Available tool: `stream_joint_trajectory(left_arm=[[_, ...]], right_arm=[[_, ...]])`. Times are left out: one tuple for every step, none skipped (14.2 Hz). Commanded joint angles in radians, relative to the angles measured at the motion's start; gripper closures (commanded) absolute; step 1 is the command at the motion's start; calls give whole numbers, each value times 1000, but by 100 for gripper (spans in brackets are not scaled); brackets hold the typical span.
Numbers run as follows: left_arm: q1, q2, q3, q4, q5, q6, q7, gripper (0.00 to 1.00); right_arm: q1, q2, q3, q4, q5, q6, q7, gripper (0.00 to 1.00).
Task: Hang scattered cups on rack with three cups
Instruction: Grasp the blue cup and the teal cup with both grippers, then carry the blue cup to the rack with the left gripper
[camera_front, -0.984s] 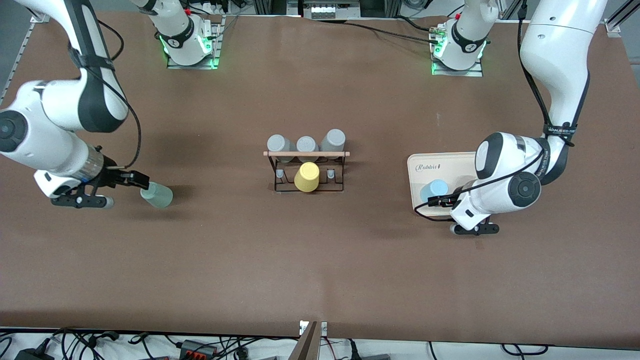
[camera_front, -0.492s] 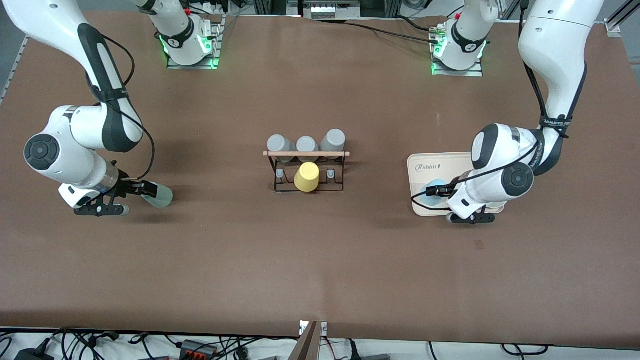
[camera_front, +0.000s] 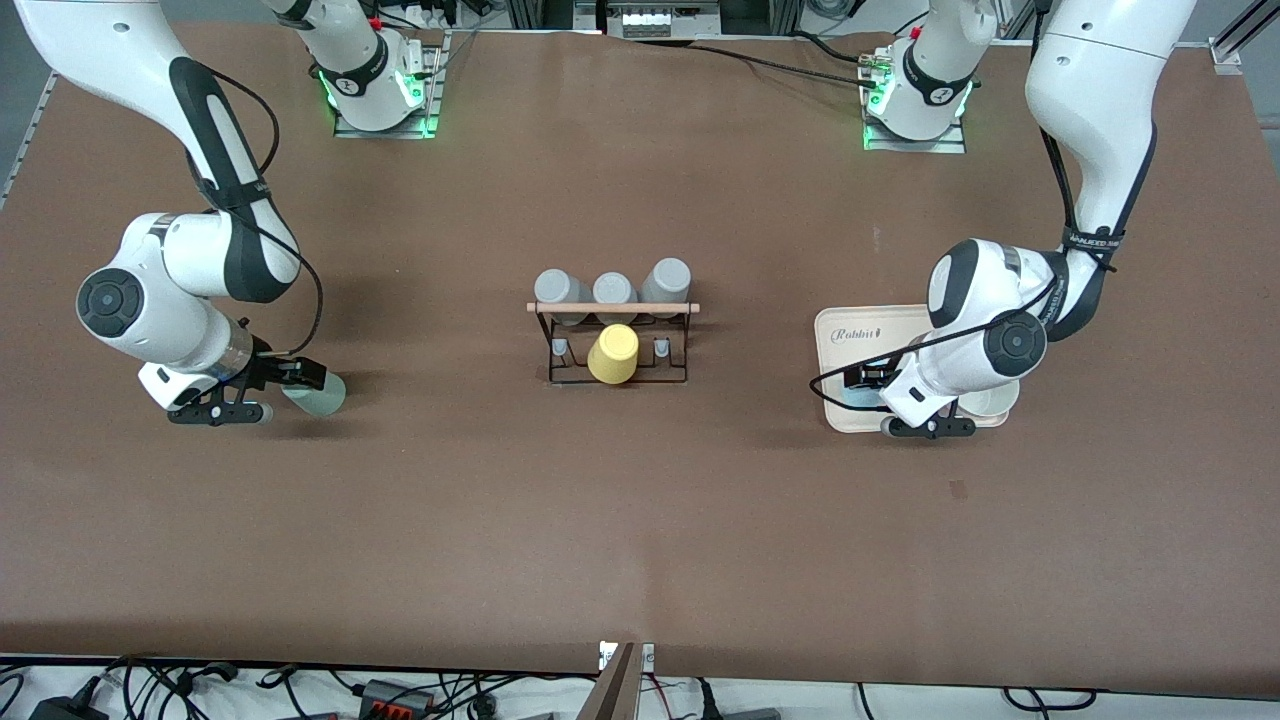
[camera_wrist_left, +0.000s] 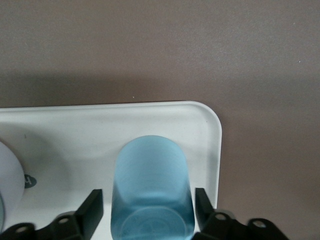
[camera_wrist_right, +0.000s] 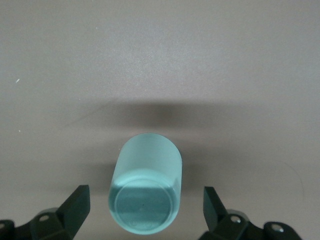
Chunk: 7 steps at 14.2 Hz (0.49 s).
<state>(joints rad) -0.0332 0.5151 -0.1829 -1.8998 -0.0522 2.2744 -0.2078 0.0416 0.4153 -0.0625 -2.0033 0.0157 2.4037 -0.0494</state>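
The pale mint-green cup (camera_front: 322, 394) lies on the table toward the right arm's end. In the right wrist view the cup (camera_wrist_right: 146, 192) shows its closed end between the spread fingers. My right gripper (camera_front: 300, 382) is open around it, with gaps on both sides. The light blue cup (camera_front: 856, 392) sits on the cream tray (camera_front: 872, 332), mostly hidden by my left arm. My left gripper (camera_front: 864, 384) is open around the blue cup (camera_wrist_left: 150, 185), fingers (camera_wrist_left: 92, 209) apart from it. The black wire rack (camera_front: 612, 345) with a wooden rod (camera_front: 612, 308) stands mid-table.
Three grey cups (camera_front: 612, 289) hang on the rack's row farther from the front camera, and a yellow cup (camera_front: 613, 353) on the nearer row. A white dish (camera_front: 988, 400) sits on the tray beside the blue cup and also shows in the left wrist view (camera_wrist_left: 7, 182).
Both arms have swung in and lowered. The right gripper has closed in around the mint cup, and the left gripper has come over the tray to straddle the blue cup. Neither cup has moved.
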Motion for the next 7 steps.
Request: stream_joint_trajectory(left_arm=[[-4, -39, -1, -25, -8, 7, 18, 84], [-4, -50, -7, -21, -8, 7, 30, 95], [-2, -56, -39, 1, -9, 4, 34, 99], [-2, -56, -53, 33, -11, -6, 16, 99], [-4, -56, -56, 65, -14, -21, 7, 99], [-5, -58, -69, 97, -20, -44, 4, 99], [-4, -58, -105, 146, -26, -80, -4, 99]], right_arm=[[-3, 0, 7, -26, -6, 38, -17, 0], [-2, 0, 9, -25, -6, 37, -17, 0], [-2, 0, 9, -25, -6, 35, -17, 7], [-2, 0, 9, -25, -6, 35, -17, 16], [-2, 0, 10, -25, -6, 34, -17, 25], [-2, 0, 10, -25, -6, 34, -17, 32], [-2, 0, 12, -25, -8, 31, -17, 40]])
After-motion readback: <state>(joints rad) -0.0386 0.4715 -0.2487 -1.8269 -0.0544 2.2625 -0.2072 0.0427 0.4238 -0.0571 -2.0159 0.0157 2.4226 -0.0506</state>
